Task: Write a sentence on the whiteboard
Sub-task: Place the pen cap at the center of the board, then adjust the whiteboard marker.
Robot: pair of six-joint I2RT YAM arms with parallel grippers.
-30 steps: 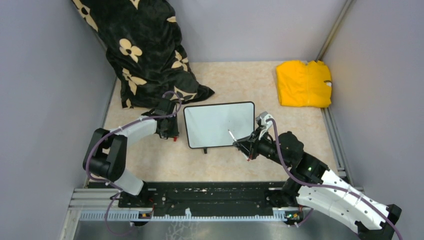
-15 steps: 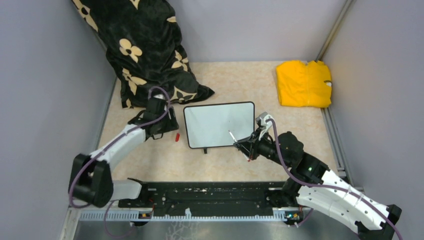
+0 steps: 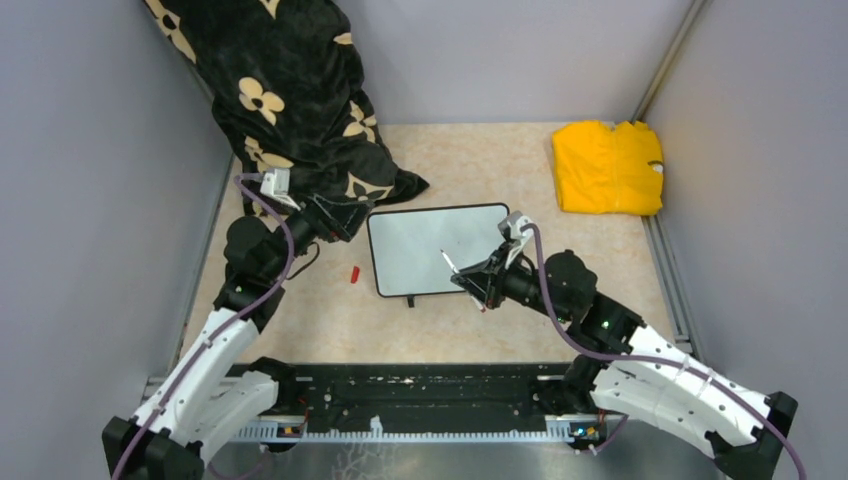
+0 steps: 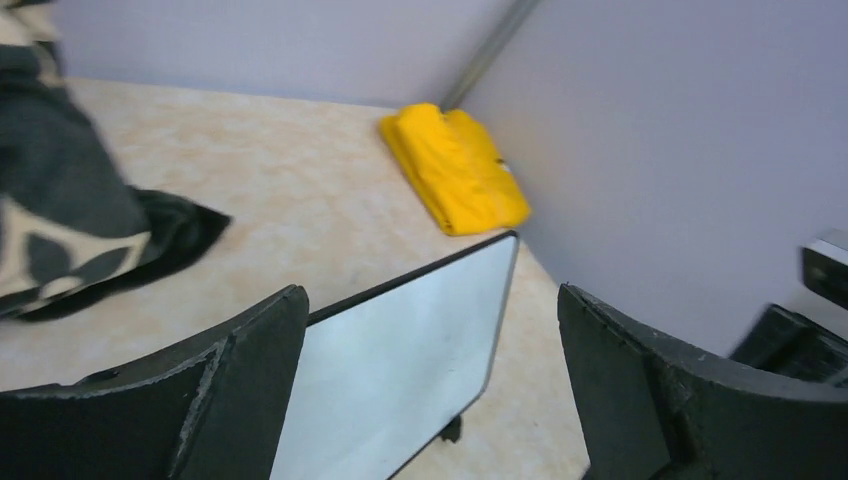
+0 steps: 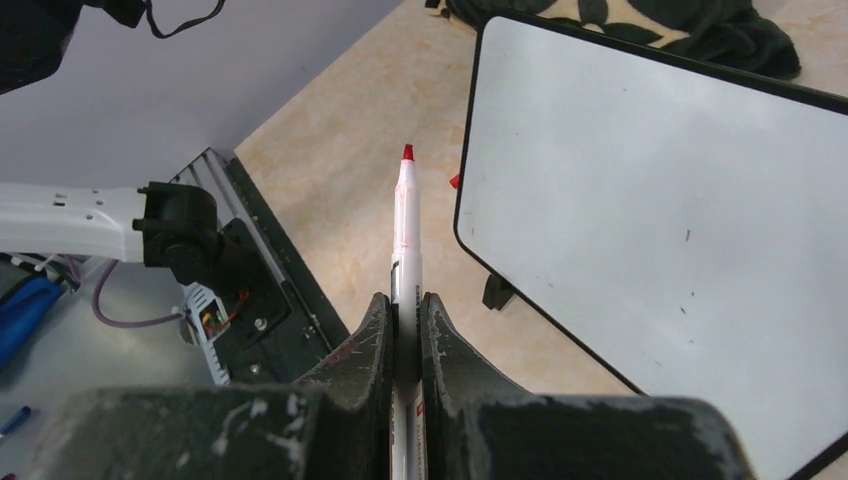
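A beige, marbled counter [image 3: 470, 160] is stretching between plain grey walls, with metal posts running up the far right corner [image 3: 665, 60] and a black rail [image 3: 420, 385] carrying both arm bases along the near edge. The whiteboard [image 3: 438, 248] is lying face up near the middle of the counter, and one black foot [image 3: 409, 300] is poking out from under its near edge. Its face is showing white with only a few tiny dark specks. A folded yellow cloth [image 3: 607, 167] is sitting at the far right, well apart from the board. A black blanket with cream flowers [image 3: 290, 100] is heaping up at the far left, its top running out of the picture. The left claw [image 4: 430, 295] is hanging wide open with nothing in it, just left of the board's far corner, and one finger is hiding the board's near corner in its wrist view. The right claw [image 5: 405, 310] is pinching a marker [image 5: 405, 230] tightly, whose red tip is up in the air, not touching the board. A small red piece [image 3: 354, 273] is lying on the counter left of the board, too small to identify. The right wrist view is cutting off the board's right side.
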